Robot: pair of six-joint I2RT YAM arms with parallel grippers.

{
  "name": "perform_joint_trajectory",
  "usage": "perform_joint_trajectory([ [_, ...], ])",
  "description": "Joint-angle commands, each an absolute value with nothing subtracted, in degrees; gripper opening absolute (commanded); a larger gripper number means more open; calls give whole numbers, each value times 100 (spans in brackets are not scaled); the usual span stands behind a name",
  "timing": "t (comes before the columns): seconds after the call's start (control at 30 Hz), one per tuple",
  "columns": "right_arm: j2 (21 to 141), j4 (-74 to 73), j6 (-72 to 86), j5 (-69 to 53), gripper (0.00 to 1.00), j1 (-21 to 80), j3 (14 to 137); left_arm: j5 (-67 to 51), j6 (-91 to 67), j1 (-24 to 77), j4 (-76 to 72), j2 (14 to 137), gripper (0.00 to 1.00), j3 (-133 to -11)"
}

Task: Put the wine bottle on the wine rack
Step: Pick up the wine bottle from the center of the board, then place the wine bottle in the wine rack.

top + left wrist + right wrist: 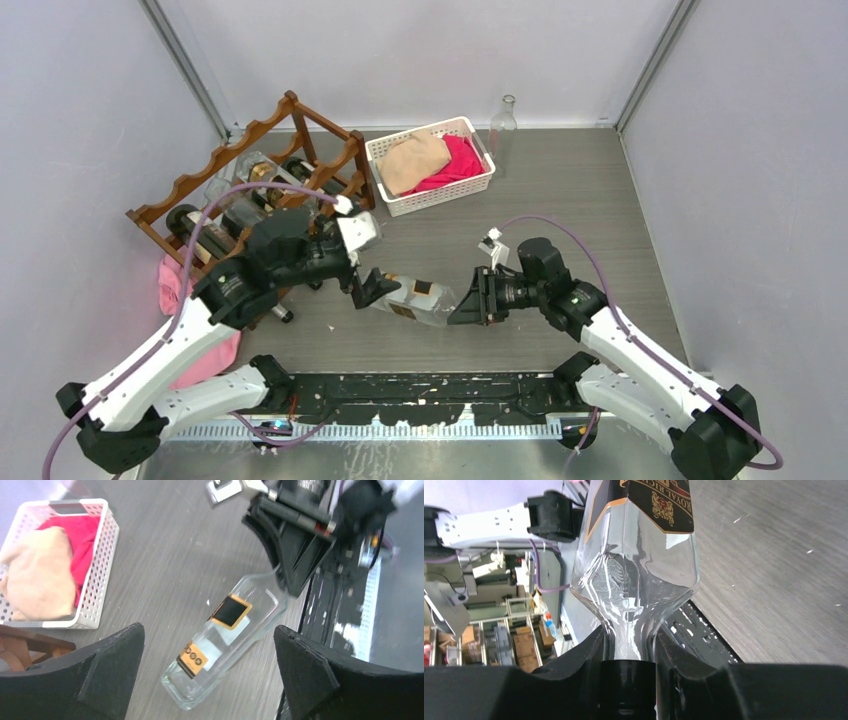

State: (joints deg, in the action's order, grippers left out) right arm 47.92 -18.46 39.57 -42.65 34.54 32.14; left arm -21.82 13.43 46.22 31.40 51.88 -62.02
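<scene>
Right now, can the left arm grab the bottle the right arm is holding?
Probably yes: the left gripper is open above the bottle, nothing between; the right gripper holds only its neck.

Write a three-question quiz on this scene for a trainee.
1. True or false: the left gripper is shut on the wine bottle.
2. Which part of the wine bottle does the right gripper clamp? A base, B neck, C label.
3. Name the thing beside the white basket in which other bottles lie.
Key: 1 false, its jaws stand open. 2 B. 3 the wine rack.
</scene>
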Motion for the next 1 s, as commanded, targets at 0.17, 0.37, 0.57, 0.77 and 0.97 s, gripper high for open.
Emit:
perform_joint_trajectory([
  [0.17,4487,-784,3880,-4747,1,2582,4073,-944,-843,4606,2671,4871,100,-6659],
  [0.37,4694,-393,3836,-4602,1,2463,4287,-885,-1015,4605,2830,4884,99,-6630],
  [0.57,5151,364,3939,-4509,1,2469,4486,-829,-1117,4605,2759,4726,99,-6563],
  [0.77,5638,1292,4142,-4386,1,2469,4588,-645,-994,4605,2992,4682,99,-6784],
  [0.97,6143,2110,4367,-4268,1,2469,4738,-498,-824,4605,3194,4748,99,-6993],
])
